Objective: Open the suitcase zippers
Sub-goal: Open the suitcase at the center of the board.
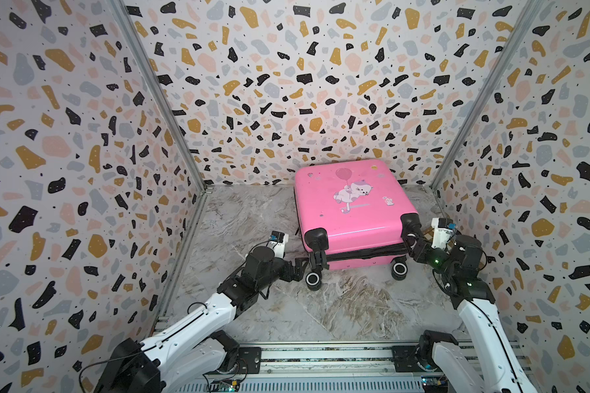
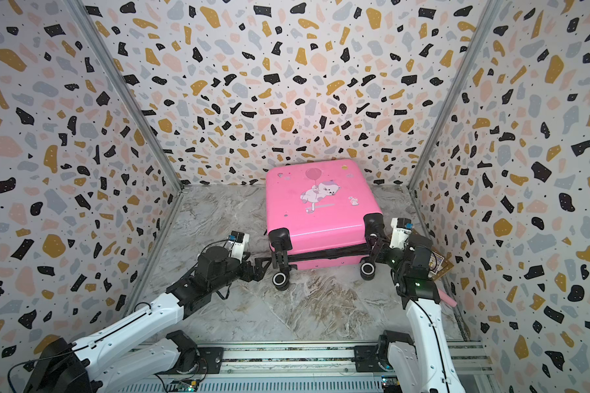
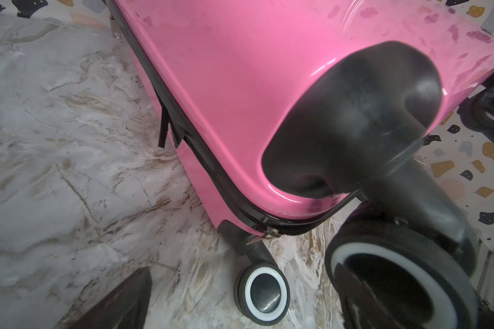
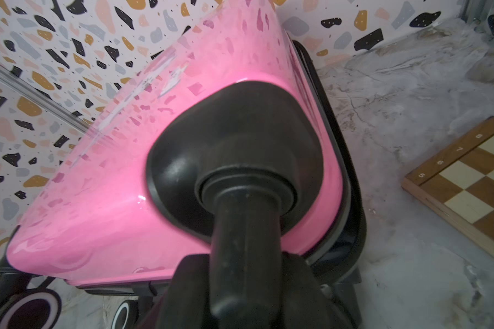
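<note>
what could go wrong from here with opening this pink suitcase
1. The right gripper appears clamped on a black caster leg of the glossy pink hard-shell suitcase; casters swivel, so the case may twist.
2. The small metal zipper pull sits tucked beside a wheel mount; the open left gripper could miss it or snag.

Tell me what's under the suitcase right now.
The marble tabletop shows around the suitcase; its lower pink shell lies flat on that. Anything beneath the shell is covered, so I cannot tell.
</note>
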You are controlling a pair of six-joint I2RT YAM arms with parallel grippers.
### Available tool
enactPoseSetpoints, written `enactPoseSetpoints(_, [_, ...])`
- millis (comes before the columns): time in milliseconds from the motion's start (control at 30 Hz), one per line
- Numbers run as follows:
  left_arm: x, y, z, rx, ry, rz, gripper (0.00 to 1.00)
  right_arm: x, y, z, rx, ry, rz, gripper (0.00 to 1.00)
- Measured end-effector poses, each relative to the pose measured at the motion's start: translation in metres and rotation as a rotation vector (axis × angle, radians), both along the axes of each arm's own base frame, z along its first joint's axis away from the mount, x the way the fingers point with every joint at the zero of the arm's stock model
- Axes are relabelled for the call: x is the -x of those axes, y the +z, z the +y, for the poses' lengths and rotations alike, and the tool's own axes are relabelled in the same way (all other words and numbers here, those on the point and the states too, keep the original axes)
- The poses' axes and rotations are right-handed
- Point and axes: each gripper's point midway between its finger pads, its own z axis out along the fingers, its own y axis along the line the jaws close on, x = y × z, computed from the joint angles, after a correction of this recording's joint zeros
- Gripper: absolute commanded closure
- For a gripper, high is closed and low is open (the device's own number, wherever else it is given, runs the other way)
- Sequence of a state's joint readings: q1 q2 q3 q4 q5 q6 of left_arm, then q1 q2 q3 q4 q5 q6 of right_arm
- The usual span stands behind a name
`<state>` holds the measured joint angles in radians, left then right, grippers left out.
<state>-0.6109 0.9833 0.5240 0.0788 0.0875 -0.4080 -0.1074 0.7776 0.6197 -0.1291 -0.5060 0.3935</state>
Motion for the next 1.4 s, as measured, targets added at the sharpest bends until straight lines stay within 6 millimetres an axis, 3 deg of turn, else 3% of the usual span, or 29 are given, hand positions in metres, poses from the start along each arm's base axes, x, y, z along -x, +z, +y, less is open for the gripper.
enactPoseSetpoints(200, [-0.001, -0.003, 0.013, -0.031, 0.053, 0.008, 0.01, 0.009, 0.025, 0.032, -0.007, 0.049, -0.061, 1.0])
enactPoseSetpoints(433, [0.0, -0.006, 0.038, -0.055, 0.134, 0.04, 0.02, 0.021, 0.092, 0.077, -0.014, 0.13, -0.215, 1.0])
enactPoseSetpoints(600, [-0.004, 0.01, 0.052, 0.0, 0.19, 0.015, 0.02, 0.031, 0.113, 0.101, -0.03, 0.186, -0.265, 1.0])
enactPoseSetpoints(733, [-0.004, 0.035, 0.063, 0.068, 0.238, -0.006, 0.01, 0.034, 0.125, 0.116, -0.036, 0.204, -0.283, 1.0])
enactPoseSetpoints(1033, [-0.033, 0.136, 0.072, 0.204, 0.298, -0.061, 0.0, 0.048, 0.162, 0.166, -0.076, 0.295, -0.356, 1.0])
enactPoseSetpoints(1200, [-0.066, 0.158, 0.078, 0.233, 0.304, -0.016, 0.0, 0.06, 0.18, 0.196, -0.102, 0.353, -0.406, 1.0])
enactPoseSetpoints(1400, [-0.092, 0.178, 0.104, 0.311, 0.339, 0.022, 0.01, 0.081, 0.199, 0.235, -0.137, 0.448, -0.467, 1.0])
